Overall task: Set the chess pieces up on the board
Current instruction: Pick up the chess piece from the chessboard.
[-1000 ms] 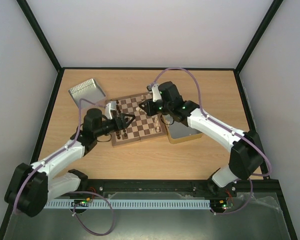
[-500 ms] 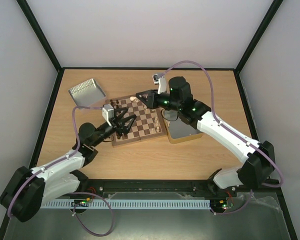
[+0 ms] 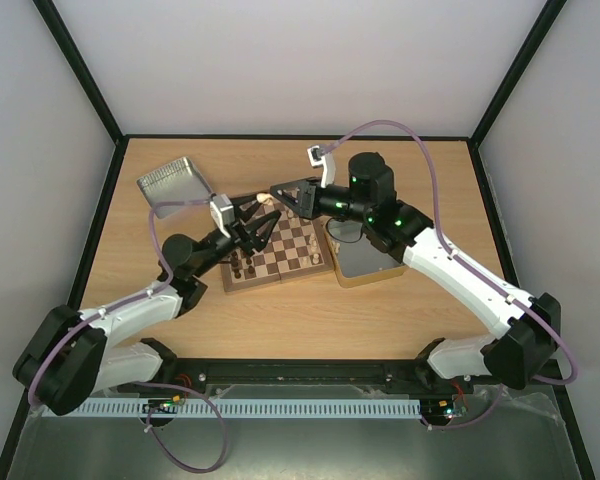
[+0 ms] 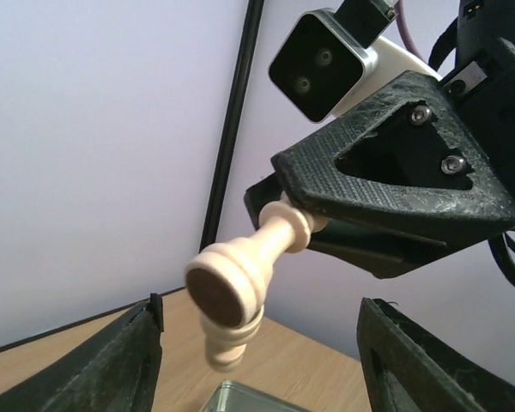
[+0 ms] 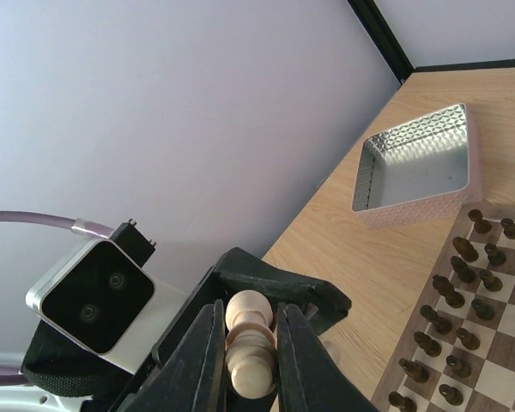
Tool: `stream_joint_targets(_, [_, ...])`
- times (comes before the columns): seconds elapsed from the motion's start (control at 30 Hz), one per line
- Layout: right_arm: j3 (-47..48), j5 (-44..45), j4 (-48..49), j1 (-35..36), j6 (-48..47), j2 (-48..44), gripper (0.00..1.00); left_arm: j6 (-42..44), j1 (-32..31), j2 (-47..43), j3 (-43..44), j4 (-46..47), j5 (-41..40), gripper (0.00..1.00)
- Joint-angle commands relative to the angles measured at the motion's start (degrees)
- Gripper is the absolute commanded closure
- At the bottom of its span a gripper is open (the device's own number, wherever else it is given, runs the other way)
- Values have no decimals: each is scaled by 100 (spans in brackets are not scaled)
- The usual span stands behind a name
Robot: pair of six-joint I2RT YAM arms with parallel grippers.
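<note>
Over board (image 3: 292, 256), far edge | right jaws pinch cream piece (image 5: 245, 360), head hidden | left jaws agape, empty

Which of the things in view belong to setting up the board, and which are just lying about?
Job: cream chess piece held in the right tool; open left tool close by; board; dark pieces already on it.
Lying about: silver tin; second tin right of the board.
</note>
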Motion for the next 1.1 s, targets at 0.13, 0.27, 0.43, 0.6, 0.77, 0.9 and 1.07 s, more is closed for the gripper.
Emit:
stream_joint_targets(0.13, [41,-105,272,30,134,-204,89,313,-136,186,331,290,145,50])
stream_joint_targets(0.27, [43,-105,290,34,216,-202,89,321,-138,200,337,251,88,58])
stream_joint_targets(0.43, [34,-109,299,38,224,-213,89,340,-134,182,341,200,-21,70])
stream_joint_targets(0.6, [7,-98,284,36,214,-213,89,372,-136,149,349,162,-112,80])
stream_joint_targets(0.77, [84,203,125,34,140,-200,89,458,-135,38,365,-232,-251,92])
stream_joint_targets(0.9, [329,1424,-407,37,-140,-115,89,454,-139,-201,351,-1223,-509,94])
stream_joint_targets(1.07, [654,3176,-1625,35,-623,412,89,101,-126,-623,513,-3241,-922,94])
